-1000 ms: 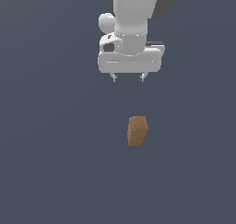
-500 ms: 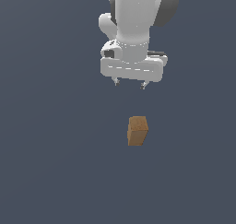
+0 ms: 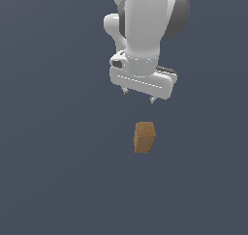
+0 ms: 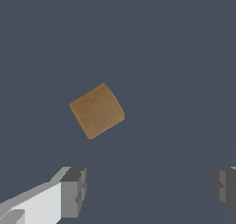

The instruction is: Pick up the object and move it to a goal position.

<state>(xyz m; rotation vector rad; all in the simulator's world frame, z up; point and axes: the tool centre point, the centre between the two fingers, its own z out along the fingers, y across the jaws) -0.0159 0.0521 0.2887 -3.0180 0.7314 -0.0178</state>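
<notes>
We have our white hand (image 3: pixel 139 95) spread wide and empty above the dark grey tabletop (image 3: pixel 53 171). The tan-brown wooden rectangular block (image 3: pixel 144 137) lies below it, apart, ungrasped; pickup and carrying remain.

White gripper (image 3: pixel 139 96) hangs from the arm at 12 o'clock, two short fingertips (image 3: pixel 152 101) spread apart, nothing between them. Tan-brown block (image 3: pixel 144 137) sits at 6 o'clock of the gripper, apart from it, on the plain dark table (image 3: pixel 53 171).
</notes>
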